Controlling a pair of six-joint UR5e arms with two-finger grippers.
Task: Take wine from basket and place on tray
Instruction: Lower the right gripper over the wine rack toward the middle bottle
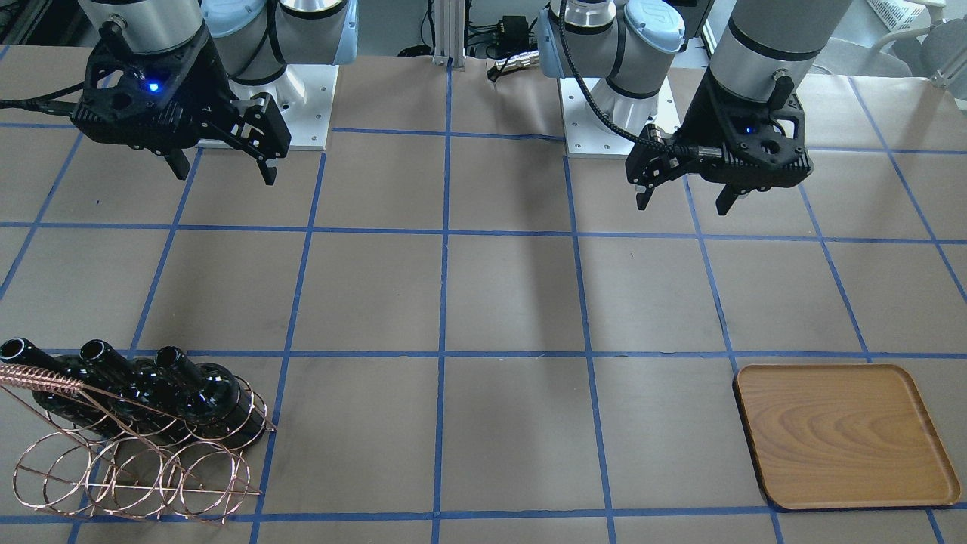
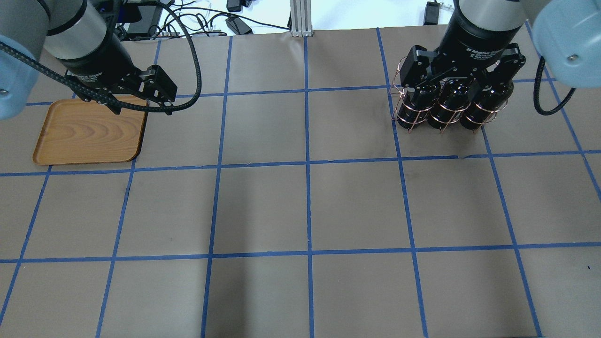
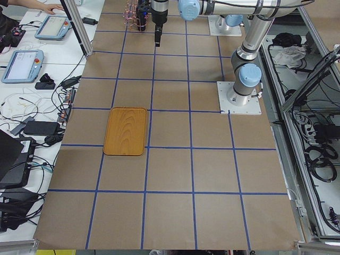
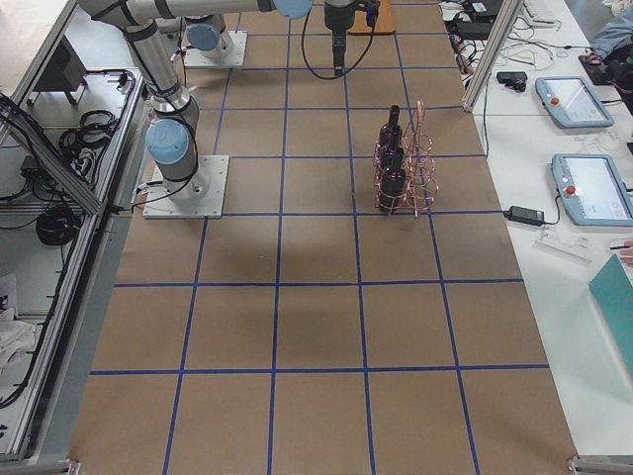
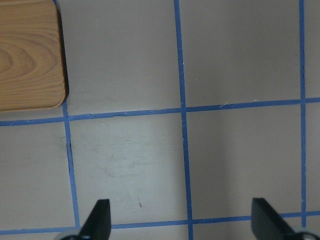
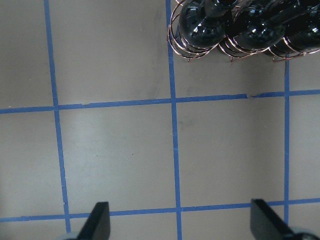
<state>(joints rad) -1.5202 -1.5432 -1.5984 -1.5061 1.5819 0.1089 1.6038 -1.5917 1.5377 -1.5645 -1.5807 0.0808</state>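
Three dark glass wine bottles [image 1: 189, 385] stand side by side in the copper wire basket [image 1: 128, 468]. They also show in the overhead view [image 2: 443, 112] and at the top of the right wrist view [image 6: 210, 22]. My right gripper [image 1: 225, 172] hangs high above the table, open and empty; in the overhead view it [image 2: 462, 80] overlaps the basket [image 2: 399, 101]. The wooden tray [image 1: 842, 434] lies flat and bare. My left gripper [image 1: 684, 202] is open and empty, high up near the tray's inner edge [image 2: 89, 136]. The tray's corner [image 5: 27, 55] shows in the left wrist view.
The table is brown paper with a blue tape grid. The two arm bases [image 1: 597, 113] stand at the robot's edge. Teach pendants [image 4: 574, 99] and cables lie on a side bench beyond the operators' edge.
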